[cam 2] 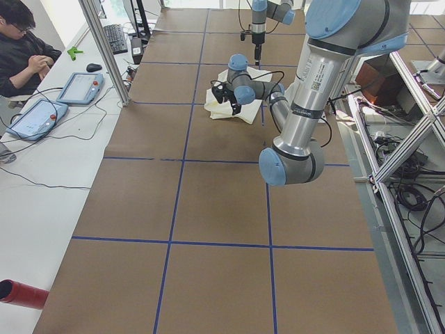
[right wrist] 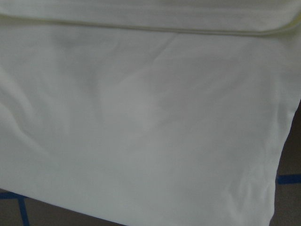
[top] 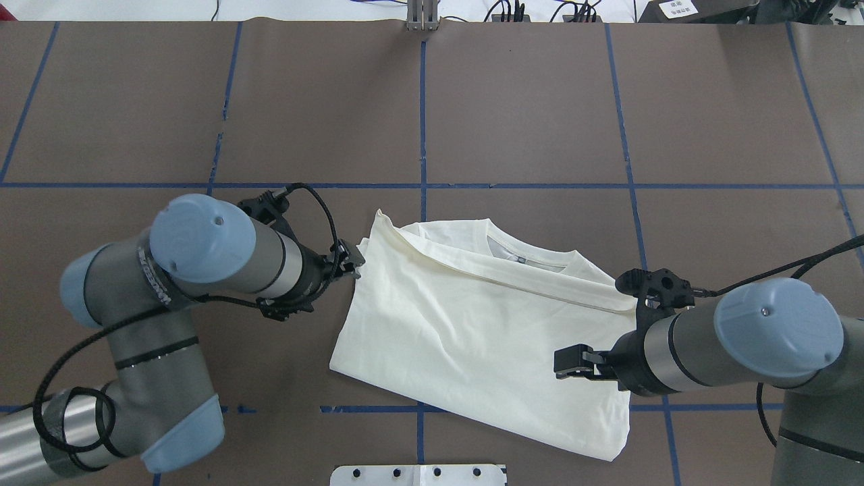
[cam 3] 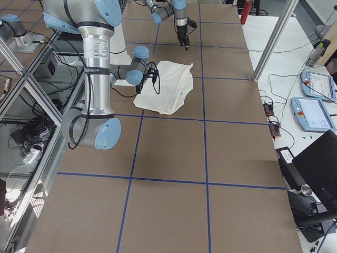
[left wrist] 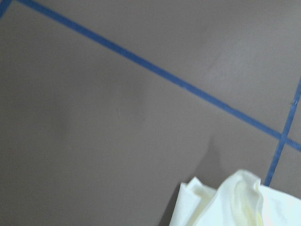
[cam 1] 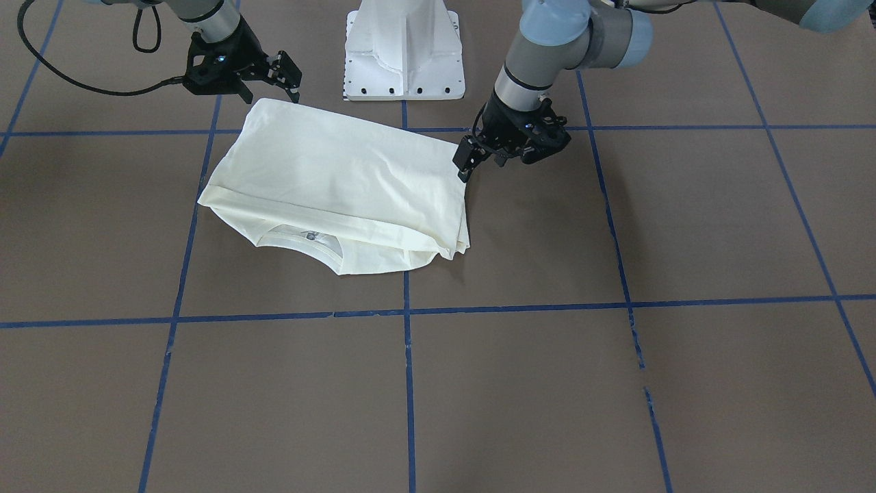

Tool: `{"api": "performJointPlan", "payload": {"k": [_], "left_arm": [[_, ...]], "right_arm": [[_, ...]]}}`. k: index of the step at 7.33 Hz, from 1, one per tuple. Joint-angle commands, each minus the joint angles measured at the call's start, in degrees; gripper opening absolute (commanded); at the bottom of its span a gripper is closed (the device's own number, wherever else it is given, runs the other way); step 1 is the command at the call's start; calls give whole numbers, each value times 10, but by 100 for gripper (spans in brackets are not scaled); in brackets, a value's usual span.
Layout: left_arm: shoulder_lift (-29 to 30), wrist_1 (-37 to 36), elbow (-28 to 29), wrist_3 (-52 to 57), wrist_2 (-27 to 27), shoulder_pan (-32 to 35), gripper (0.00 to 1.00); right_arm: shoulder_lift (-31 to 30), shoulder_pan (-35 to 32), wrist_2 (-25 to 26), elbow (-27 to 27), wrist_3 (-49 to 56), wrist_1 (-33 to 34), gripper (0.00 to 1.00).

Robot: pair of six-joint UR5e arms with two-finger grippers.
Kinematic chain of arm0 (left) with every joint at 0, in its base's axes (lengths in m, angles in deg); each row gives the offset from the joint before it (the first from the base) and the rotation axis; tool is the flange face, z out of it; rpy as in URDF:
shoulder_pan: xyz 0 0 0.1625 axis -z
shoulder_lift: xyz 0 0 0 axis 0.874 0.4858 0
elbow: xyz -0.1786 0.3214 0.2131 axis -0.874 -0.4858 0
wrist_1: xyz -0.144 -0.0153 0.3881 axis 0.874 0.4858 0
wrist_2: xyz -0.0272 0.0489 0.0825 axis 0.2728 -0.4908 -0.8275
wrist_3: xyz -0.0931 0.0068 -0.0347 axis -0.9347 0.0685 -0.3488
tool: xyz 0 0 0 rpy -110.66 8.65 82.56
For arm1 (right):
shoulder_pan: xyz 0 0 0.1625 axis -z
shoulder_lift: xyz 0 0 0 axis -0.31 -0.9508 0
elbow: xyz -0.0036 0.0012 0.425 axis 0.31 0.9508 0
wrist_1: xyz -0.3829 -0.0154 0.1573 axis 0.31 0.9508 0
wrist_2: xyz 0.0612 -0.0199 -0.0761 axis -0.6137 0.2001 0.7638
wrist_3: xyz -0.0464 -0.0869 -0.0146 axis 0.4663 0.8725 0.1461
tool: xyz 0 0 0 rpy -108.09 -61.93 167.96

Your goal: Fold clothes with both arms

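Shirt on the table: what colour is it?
The shirt is plain pale cream; the overhead view shows it best.

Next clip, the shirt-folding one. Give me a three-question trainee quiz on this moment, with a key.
1. True or false: the shirt lies spread out in a single layer.
2. Which wrist camera sees almost nothing but cloth? A) left B) right
3. Fill in: the collar lies on the side ___ the white base.
Key: 1 false, it is folded over; 2 B; 3 away from.
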Motion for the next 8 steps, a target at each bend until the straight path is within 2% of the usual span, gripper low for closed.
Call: {"api": "performJointPlan", "payload": {"k": [1,4,6,8], "left_arm": [[-3,-4,0,-71,-41,-74,90],[-2,-8,28,-77,-71,-98,88],[2,-54,25,-77,-81,-97,84],[-2,-61,25,-77,-82,-91,79]], "right_arm": [[21,-34,0,3,3,0,100],[26,-36,3,9,3,0,100],[30,-37,3,13,3,0,100],[33,-36,2,19,3,0,100]]}}
